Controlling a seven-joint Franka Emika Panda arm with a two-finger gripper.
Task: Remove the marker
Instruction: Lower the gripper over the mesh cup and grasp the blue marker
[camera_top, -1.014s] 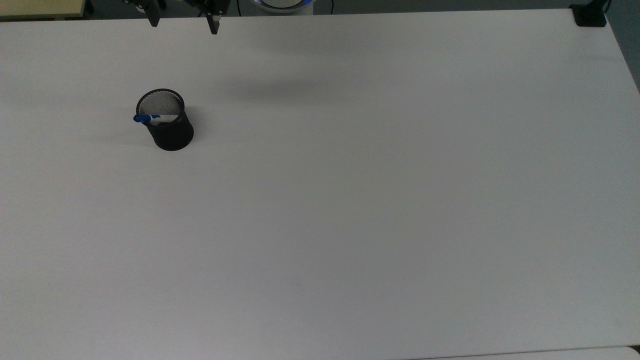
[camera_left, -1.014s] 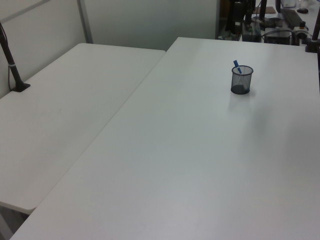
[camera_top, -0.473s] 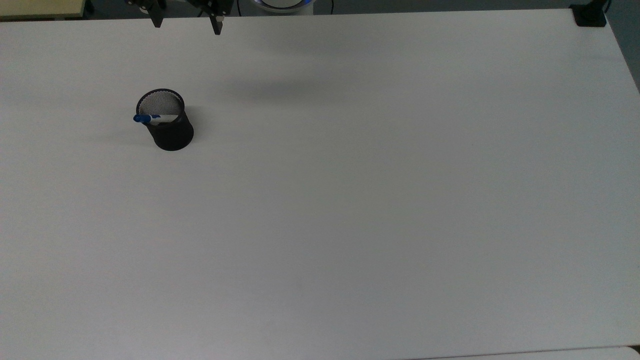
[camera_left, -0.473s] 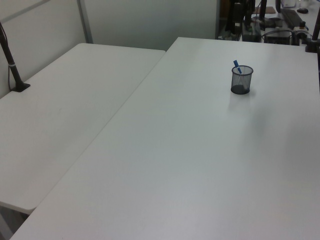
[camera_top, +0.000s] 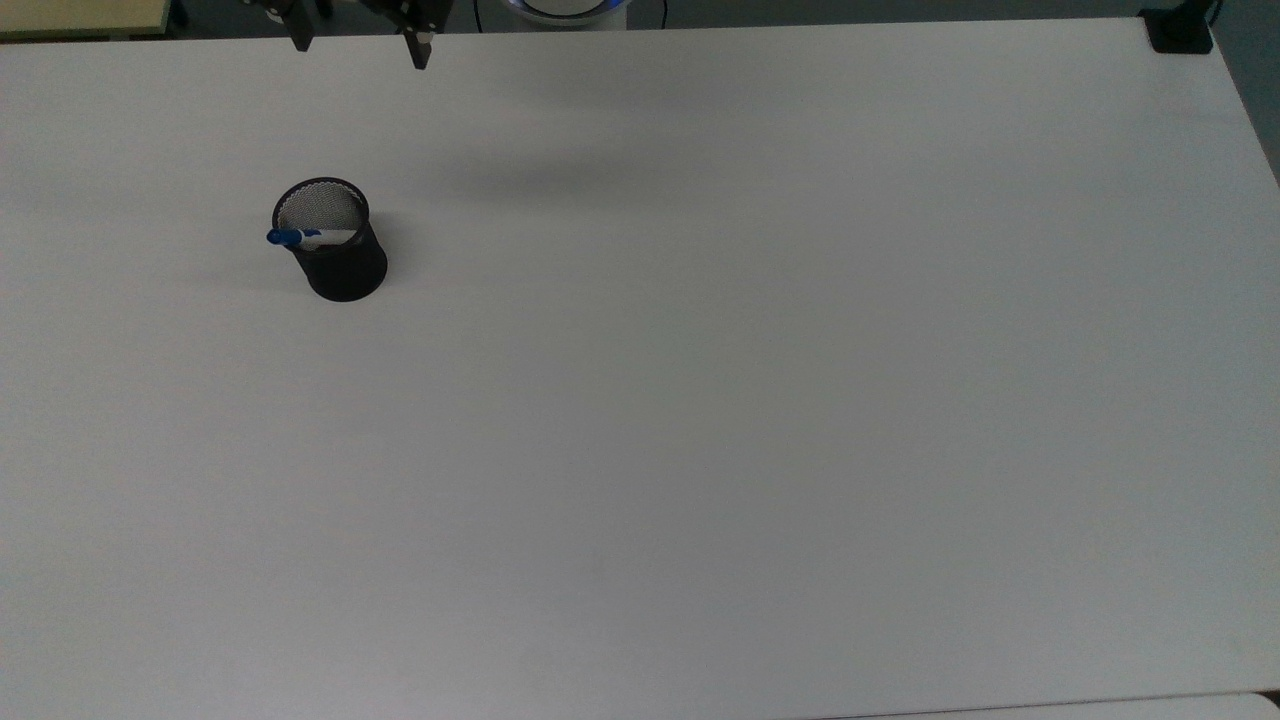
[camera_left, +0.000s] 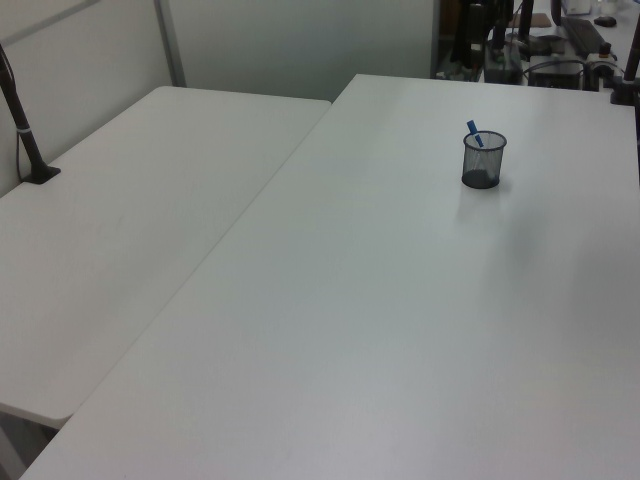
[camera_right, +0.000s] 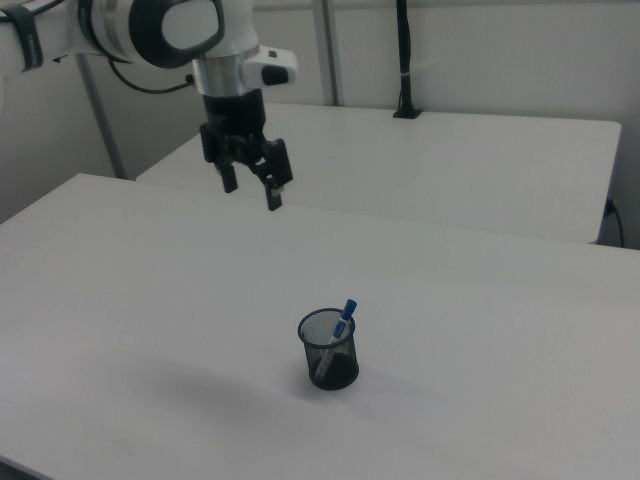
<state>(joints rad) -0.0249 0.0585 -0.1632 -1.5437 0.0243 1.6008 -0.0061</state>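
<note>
Marker (camera_right: 343, 322) standing tilted inside the black mesh cup (camera_right: 328, 350) on the white bench (camera_right: 480, 340), blue cap sticking out over the rim toward the top view's left. Gripper (camera_right: 251, 188) hanging high above the bench, well apart from the cup, fingers (camera_right: 273, 197) spread open and holding nothing.

I see the marker (camera_top: 310, 238) standing inside the black mesh cup (camera_top: 340, 262), which serves as my landmark. It is slim and white with a blue cap. It leans against the cup's rim, tilted, cap end up and poking just above the rim, toward the top view's left; the lower end sits down inside.
</note>
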